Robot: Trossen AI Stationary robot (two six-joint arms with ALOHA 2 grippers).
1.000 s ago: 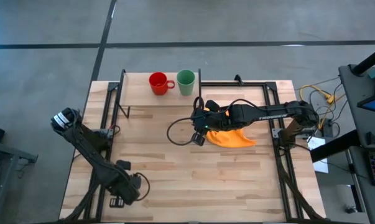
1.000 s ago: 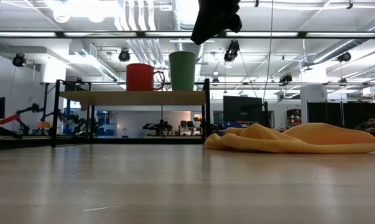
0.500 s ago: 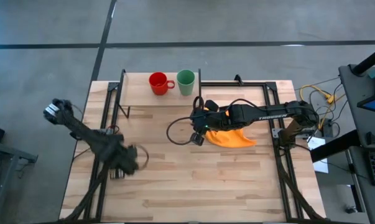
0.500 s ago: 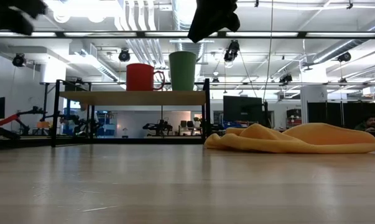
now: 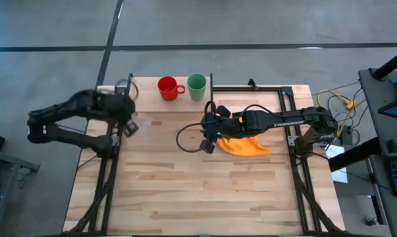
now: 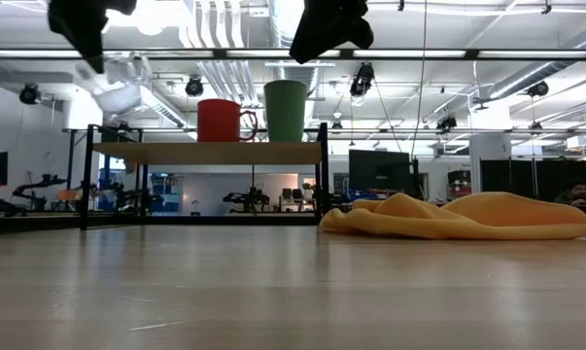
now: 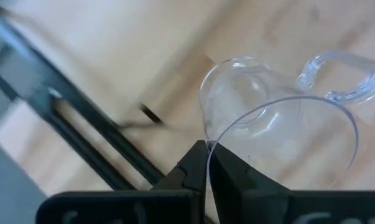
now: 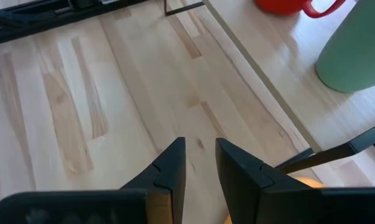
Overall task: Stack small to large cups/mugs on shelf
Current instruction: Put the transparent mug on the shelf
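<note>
The shelf (image 5: 144,99) stands at the table's far edge, and on its board (image 6: 205,153) a red mug (image 5: 166,87) and a green cup (image 5: 197,85) stand upright side by side. My left gripper (image 5: 126,122) hovers high by the shelf's left end, shut on a clear glass cup (image 7: 280,118) with a handle (image 7: 339,74). My right gripper (image 5: 208,141) hangs over mid-table beside the orange cloth, with a narrow gap between its fingers (image 8: 175,162). In the low view both grippers show only at the top edge. My left gripper pinches the glass cup's wall at the rim (image 7: 213,144), one finger inside and one outside. The cup is lifted clear of the table, its mouth toward the wrist and its base (image 7: 237,87) pointing away.
An orange cloth (image 5: 247,145) lies crumpled on the table right of my right gripper. Black metal rails (image 5: 297,164) run along the table's left and right sides. The shelf's black posts (image 6: 84,175) rise at its corners. Bare planks (image 5: 205,191) fill the near half.
My left arm has swung from the table's near-left corner toward the far edge and up, ending beside the shelf's left end. In the low view its gripper has come into the top left.
</note>
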